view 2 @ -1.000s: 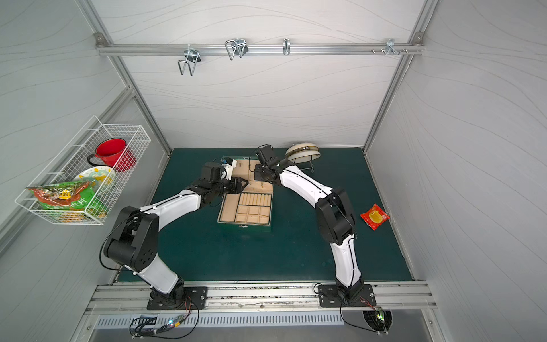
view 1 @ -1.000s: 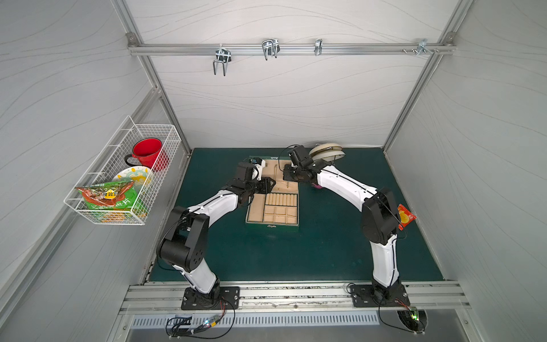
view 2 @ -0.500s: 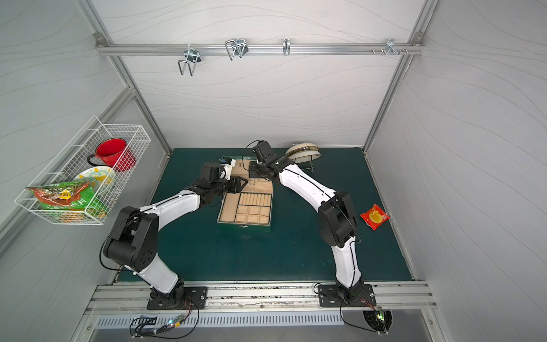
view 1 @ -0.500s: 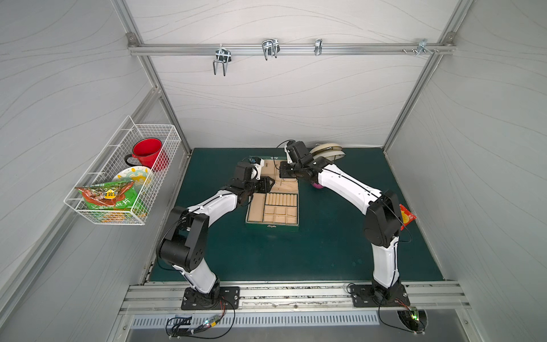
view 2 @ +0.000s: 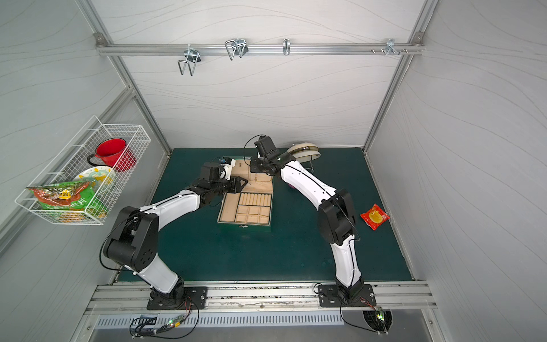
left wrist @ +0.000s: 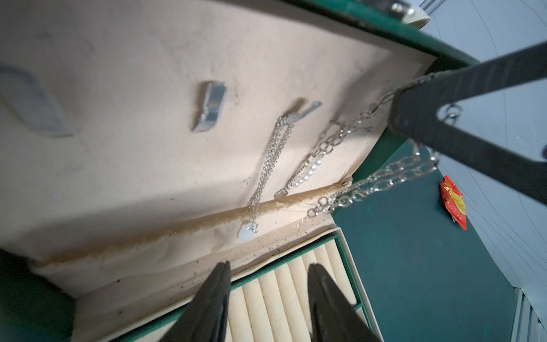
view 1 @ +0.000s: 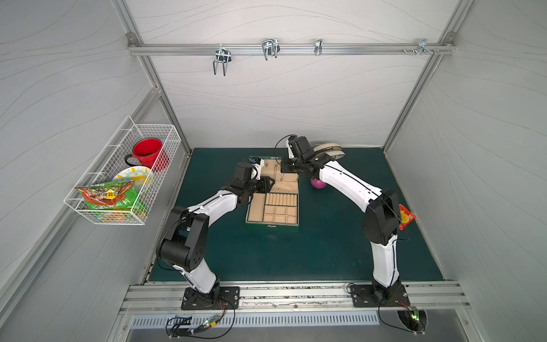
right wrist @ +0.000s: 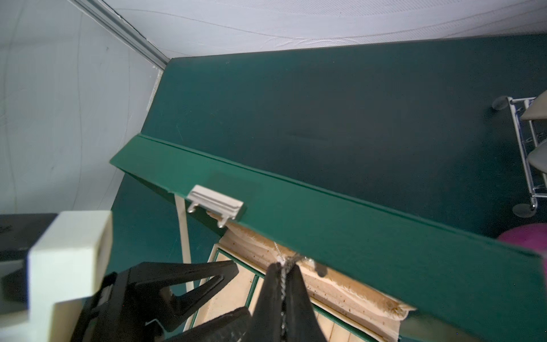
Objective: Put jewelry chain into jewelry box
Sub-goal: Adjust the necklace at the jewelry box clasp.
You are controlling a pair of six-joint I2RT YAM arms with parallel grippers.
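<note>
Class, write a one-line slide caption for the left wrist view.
Right gripper holds the chain at the open box lid; left gripper open over the ring rolls.

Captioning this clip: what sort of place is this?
Probably a robot test cell, not a home: two white-and-black robot arms bolted to an aluminium base rail, a dark green mat, plain grey panel walls.

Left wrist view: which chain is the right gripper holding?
The chunky-link chain, pinched in the right gripper; the fine pendant chain hangs from a lid hook.
</note>
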